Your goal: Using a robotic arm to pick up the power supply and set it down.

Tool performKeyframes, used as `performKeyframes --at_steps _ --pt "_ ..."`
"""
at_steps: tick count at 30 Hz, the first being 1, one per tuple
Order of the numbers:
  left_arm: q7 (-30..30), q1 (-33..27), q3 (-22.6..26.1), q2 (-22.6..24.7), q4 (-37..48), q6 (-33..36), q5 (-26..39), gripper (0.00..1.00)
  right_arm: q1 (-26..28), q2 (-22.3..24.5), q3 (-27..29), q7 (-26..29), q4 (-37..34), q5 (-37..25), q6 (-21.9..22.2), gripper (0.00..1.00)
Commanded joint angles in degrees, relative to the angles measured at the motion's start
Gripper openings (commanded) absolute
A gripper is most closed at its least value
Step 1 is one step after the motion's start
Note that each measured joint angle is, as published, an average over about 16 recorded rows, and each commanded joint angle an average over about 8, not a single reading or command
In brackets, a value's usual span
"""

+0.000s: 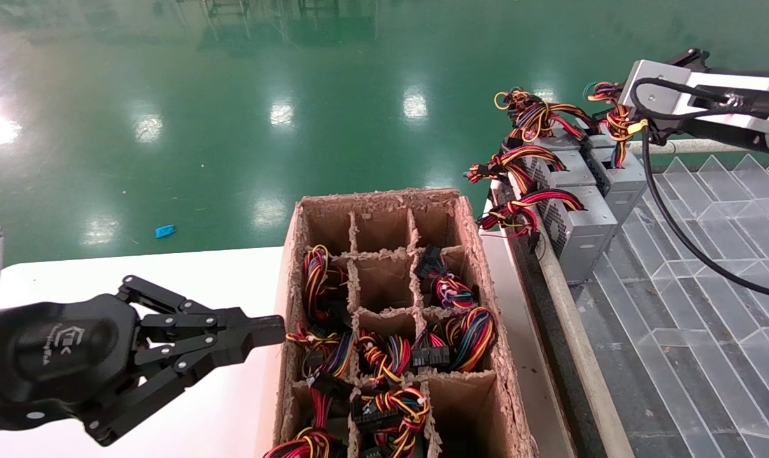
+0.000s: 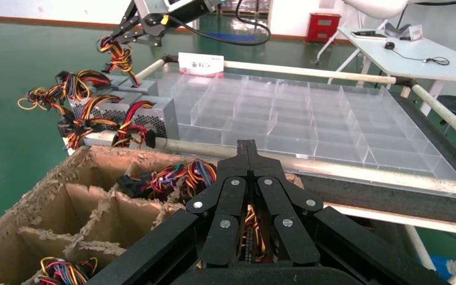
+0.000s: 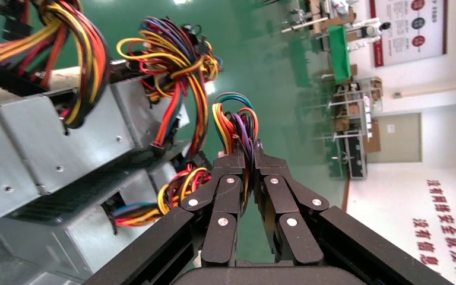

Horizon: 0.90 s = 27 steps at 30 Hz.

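Note:
Several grey metal power supplies (image 1: 581,222) stand in a row at the far-left corner of a clear divided tray, each with red, yellow and black wires. My right gripper (image 3: 246,155) is shut on the wire bundle (image 3: 236,122) that rises from the rear power supply (image 1: 619,181). In the head view the silver right arm (image 1: 696,86) reaches in from the right above that row, and its fingers are hidden behind the wrist. The grey boxes (image 3: 65,154) lie beside the gripper in the right wrist view. My left gripper (image 1: 276,331) is shut on nothing, parked just left of a cardboard box.
A cardboard box (image 1: 468,222) with paper dividers holds loose wire bundles with black connectors (image 1: 460,331). A metal rail (image 1: 565,299) separates it from the clear divided tray (image 1: 708,254). A white tabletop (image 1: 168,273) lies under the left arm. A green floor lies beyond.

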Motion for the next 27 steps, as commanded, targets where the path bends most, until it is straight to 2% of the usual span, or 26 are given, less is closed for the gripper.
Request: performKeyframes --at_steps 1,2,3,4,17,27 --pt "0.0 0.0 0.0 0.0 0.0 0.0 0.0 0.0 0.12 0.01 0.11 -0.35 -0.37 0.76 -0.5 0.79" --pt "0.0 0.0 0.0 0.0 0.0 0.0 0.0 0.0 0.23 0.0 0.2 -0.83 -0.67 1.14 -0.6 0.92" --pt "0.0 0.0 0.0 0.0 0.0 0.0 0.0 0.0 0.35 -0.02 0.29 -1.32 -0.98 1.52 -0.7 0.99" --pt "0.0 0.0 0.0 0.0 0.0 0.0 0.0 0.0 0.5 -0.04 0.39 -1.83 -1.3 1.91 -0.83 1.0" --pt "0.0 0.0 0.0 0.0 0.0 0.0 0.0 0.0 2.79 -0.09 1.87 -7.94 -4.12 7.76 -4.58 1.0" --pt "0.0 0.0 0.0 0.0 0.0 0.0 0.0 0.0 3.55 2.34 5.96 -12.49 -1.67 20.21 -13.29 1.0"
